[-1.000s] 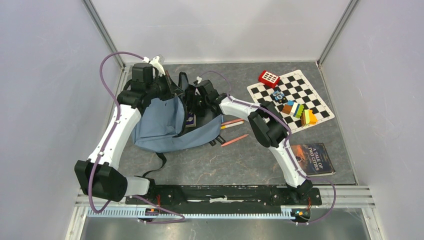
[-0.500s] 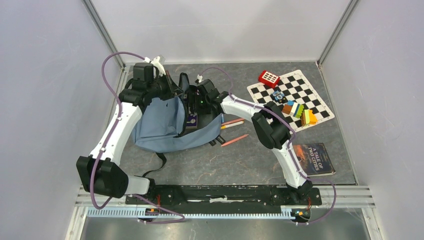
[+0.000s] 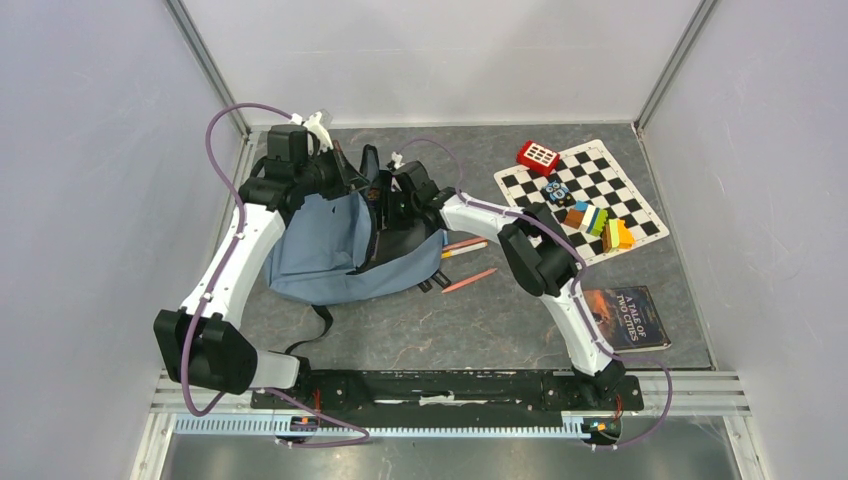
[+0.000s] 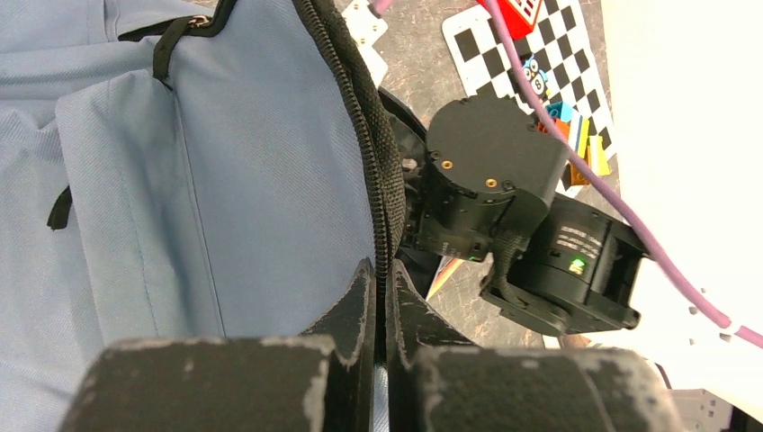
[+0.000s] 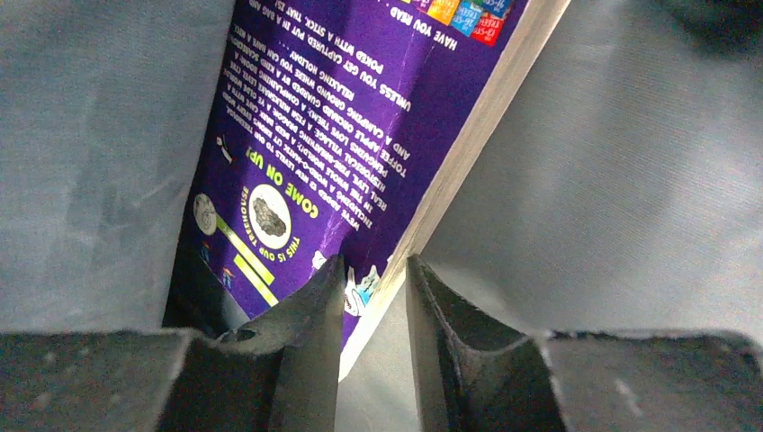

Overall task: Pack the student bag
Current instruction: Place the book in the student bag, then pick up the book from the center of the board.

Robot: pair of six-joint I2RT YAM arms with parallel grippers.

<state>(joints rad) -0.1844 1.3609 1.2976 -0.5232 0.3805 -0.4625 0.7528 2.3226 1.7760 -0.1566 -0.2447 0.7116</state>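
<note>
The blue-grey student bag lies at the back left of the table, its mouth turned toward the right arm. My left gripper is shut on the bag's black zipper edge and holds the flap up; its jaws meet on the edge in the left wrist view. My right gripper reaches into the bag's mouth. In the right wrist view the gripper pinches the corner of a purple book between grey fabric walls. The top view hides the book.
Three pencils lie just right of the bag. A checkerboard mat at the back right carries a red block and coloured blocks. A dark book lies at the front right. Walls enclose the table.
The purple book showed at the bag's mouth in the top view before and is now out of sight inside. My right gripper has pushed a little further into the bag. The left gripper keeps its hold.
</note>
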